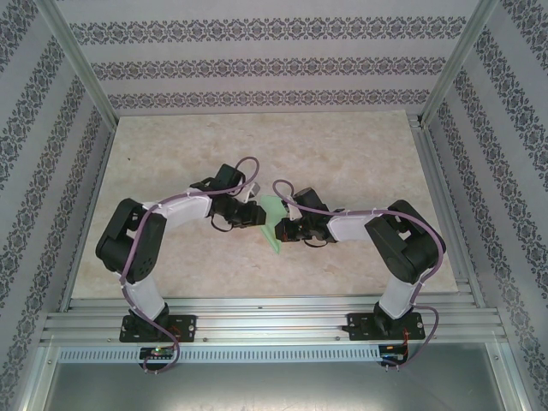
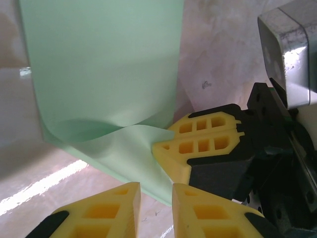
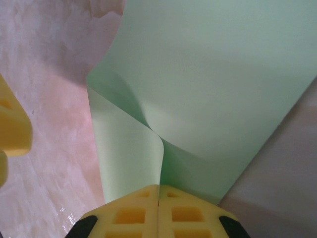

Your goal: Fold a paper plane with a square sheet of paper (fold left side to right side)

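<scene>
The square sheet of paper [image 1: 272, 224], pale mint green, stands lifted and curled between the two grippers at the table's middle. My right gripper [image 3: 158, 187] is shut on one edge, and the sheet [image 3: 213, 74] bends into a soft fold right at its tips. In the left wrist view the same right gripper [image 2: 163, 140] pinches the sheet [image 2: 99, 64], whose lower flap runs down toward my left gripper [image 2: 156, 191]. The left jaws stand slightly apart; bare table shows in the gap and the paper's edge lies just beyond the tips. The sheet is loosely folded over, with a pointed corner.
The pale marbled tabletop [image 1: 171, 154] stretches on all sides of the arms. An aluminium rail [image 1: 274, 321] carries both bases at the near edge. Patterned walls [image 1: 257, 64] and metal posts close the space at the back and sides.
</scene>
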